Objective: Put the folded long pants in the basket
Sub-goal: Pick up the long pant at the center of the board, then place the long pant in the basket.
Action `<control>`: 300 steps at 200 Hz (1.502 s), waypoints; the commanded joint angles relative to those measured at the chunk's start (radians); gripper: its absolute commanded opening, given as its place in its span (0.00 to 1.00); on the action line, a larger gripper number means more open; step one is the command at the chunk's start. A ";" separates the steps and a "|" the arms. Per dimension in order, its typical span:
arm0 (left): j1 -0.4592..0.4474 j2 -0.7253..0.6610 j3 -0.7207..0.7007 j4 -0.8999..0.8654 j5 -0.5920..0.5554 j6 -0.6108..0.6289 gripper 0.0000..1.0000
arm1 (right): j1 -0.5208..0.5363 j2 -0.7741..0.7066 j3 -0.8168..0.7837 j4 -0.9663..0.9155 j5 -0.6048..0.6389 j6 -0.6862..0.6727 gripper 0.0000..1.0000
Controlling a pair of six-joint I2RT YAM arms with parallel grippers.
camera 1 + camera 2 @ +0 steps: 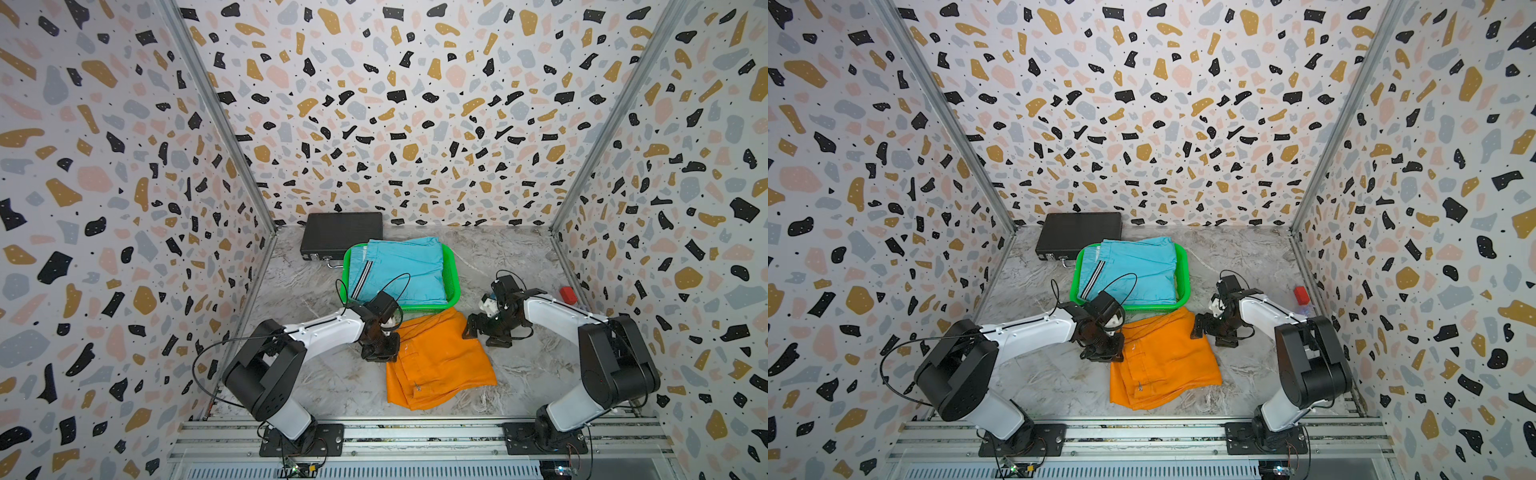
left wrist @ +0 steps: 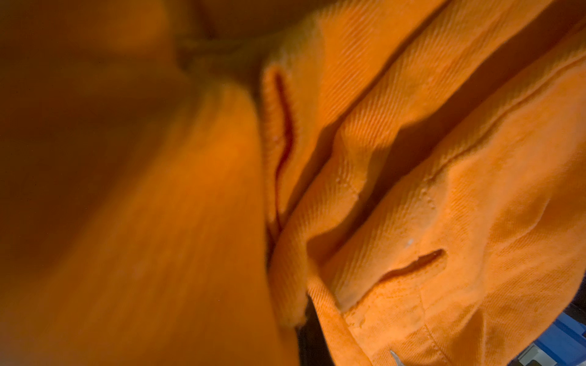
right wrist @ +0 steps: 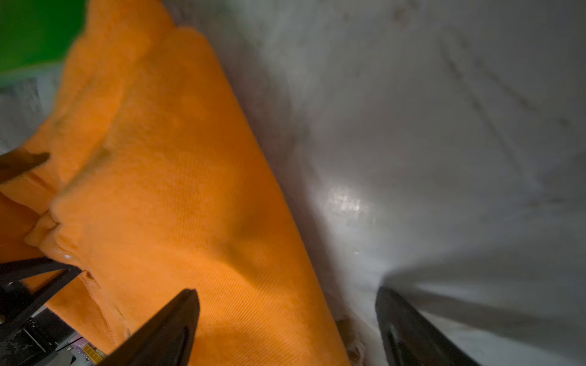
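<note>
- The orange pants (image 1: 440,361) lie folded on the table (image 1: 519,257), their far edge right against the near wall of the basket (image 1: 456,282). They are not yet in it.
- The turquoise pants (image 1: 403,270) already fill the basket and overhang its far rim, so the orange pair has to land on top of them.
- The left gripper (image 1: 380,353) sits about midway along the left edge of the orange pants with its jaws together. Bunched orange cloth fills the left wrist view, so it looks clamped on that edge.
- The right gripper (image 1: 484,337) is low at the right edge with its jaws apart. In the right wrist view one finger (image 3: 171,323) is over the cloth and the other (image 3: 402,326) over bare table.
- To do this step well, the right jaws should go lower and further in before closing, so they catch every layer of the fold and not just the top one.
- Both arms should then lift together and level, keeping the cloth lightly taut so that the fold holds.
- The lift needs to clear the near rim, then travel a short way towards the black box (image 1: 340,237) before release.
- The main risk is a one-sided grip, which would let the layers fan open or drag the basket.
</note>
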 commanded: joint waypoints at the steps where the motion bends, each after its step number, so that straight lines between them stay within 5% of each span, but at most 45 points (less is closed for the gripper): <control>1: 0.008 0.012 0.036 -0.067 0.005 0.032 0.00 | 0.003 0.017 -0.013 0.038 -0.066 0.017 0.83; 24: 0.010 0.023 0.050 -0.068 0.004 0.035 0.00 | 0.009 0.032 -0.011 0.062 -0.108 0.028 0.63; 62: 0.013 0.025 0.054 -0.068 0.013 0.032 0.00 | 0.014 0.008 -0.018 0.056 -0.094 0.055 0.00; 120: 0.014 -0.086 0.123 -0.200 -0.002 0.041 0.00 | 0.031 -0.208 0.013 -0.056 -0.037 0.093 0.00; 198: 0.026 -0.244 0.397 -0.477 -0.002 0.061 0.00 | 0.047 -0.431 0.249 -0.319 -0.039 0.098 0.00; 300: 0.258 -0.008 0.941 -0.680 0.084 0.244 0.00 | 0.048 -0.235 0.643 -0.218 0.022 0.118 0.00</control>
